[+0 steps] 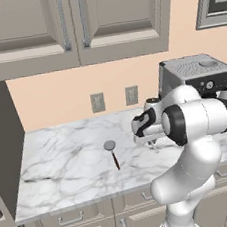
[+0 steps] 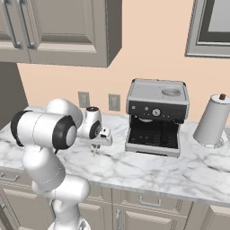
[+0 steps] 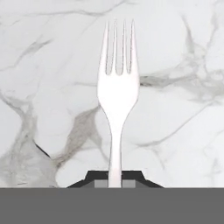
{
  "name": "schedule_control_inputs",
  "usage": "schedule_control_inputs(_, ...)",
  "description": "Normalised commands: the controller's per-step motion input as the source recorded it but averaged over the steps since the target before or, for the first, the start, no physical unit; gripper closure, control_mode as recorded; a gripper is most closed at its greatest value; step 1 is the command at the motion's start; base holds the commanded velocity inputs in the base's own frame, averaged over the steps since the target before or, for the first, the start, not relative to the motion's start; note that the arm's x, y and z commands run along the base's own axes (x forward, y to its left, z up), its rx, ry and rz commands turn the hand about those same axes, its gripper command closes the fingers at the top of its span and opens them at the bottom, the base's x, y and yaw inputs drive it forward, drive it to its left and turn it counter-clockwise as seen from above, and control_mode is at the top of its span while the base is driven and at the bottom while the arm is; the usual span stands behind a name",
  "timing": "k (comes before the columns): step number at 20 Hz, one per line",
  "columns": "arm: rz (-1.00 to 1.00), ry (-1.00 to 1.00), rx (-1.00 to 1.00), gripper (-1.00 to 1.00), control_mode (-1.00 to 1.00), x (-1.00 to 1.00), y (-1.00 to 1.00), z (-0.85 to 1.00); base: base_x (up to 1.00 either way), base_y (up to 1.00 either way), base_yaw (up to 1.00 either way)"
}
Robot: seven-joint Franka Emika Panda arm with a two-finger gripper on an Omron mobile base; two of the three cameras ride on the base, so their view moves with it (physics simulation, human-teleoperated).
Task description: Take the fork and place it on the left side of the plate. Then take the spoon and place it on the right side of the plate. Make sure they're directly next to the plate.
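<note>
end effector (image 3: 114, 177) clenched on slim, smooth pale fork (image 3: 117, 94) handle above veined marble counter (image 3: 183, 131)

From my seat the marble counter (image 1: 65, 156) lies broadly open to the arm's left, with bare stone running out to the dark side panel (image 1: 3, 144). The 1 thing on that stretch is the spoon (image 1: 112, 153), lying flat, well apart from the gripper (image 1: 155, 148). To the arm's right the coffee machine (image 2: 156, 117) stands tall, blocking passage near the wall, and the paper towel roll (image 2: 212, 120) stands beyond it. In front of the machine the counter's edge strip is free. Overhead, the wall cabinets (image 1: 69, 27) cap the height above the counter's rear. Under the gripper I see bare marble around the fork (image 3: 117, 94).
</note>
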Motion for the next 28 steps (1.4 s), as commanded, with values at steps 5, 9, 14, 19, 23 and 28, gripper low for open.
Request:
schedule_control_inputs(5, 0.0, -0.07, 0.0, 1.0, -1.0, -0.64, 0.13, 0.12, 0.0, 0.0, 0.0)
schedule_control_inputs(9, 0.0, -0.08, 0.0, 1.0, -1.0, -0.89, 0.0, 0.44, 0.0, 0.0, 0.0)
schedule_control_inputs(14, -0.01, -0.07, 0.0, 1.0, -1.0, -0.71, 0.0, 0.93, 0.0, 0.0, 0.0)
schedule_control_inputs(19, -0.03, -0.01, 0.0, 1.0, -1.0, -0.57, 0.0, 1.0, 0.0, 0.0, 0.0)
schedule_control_inputs(23, -0.02, 0.0, 0.0, 1.0, -1.0, -0.58, 0.0, 1.0, 0.0, 0.0, 0.0)
schedule_control_inputs(28, -0.01, 0.0, 0.0, 1.0, -1.0, -0.53, 0.03, 1.0, 0.0, 0.0, 0.0)
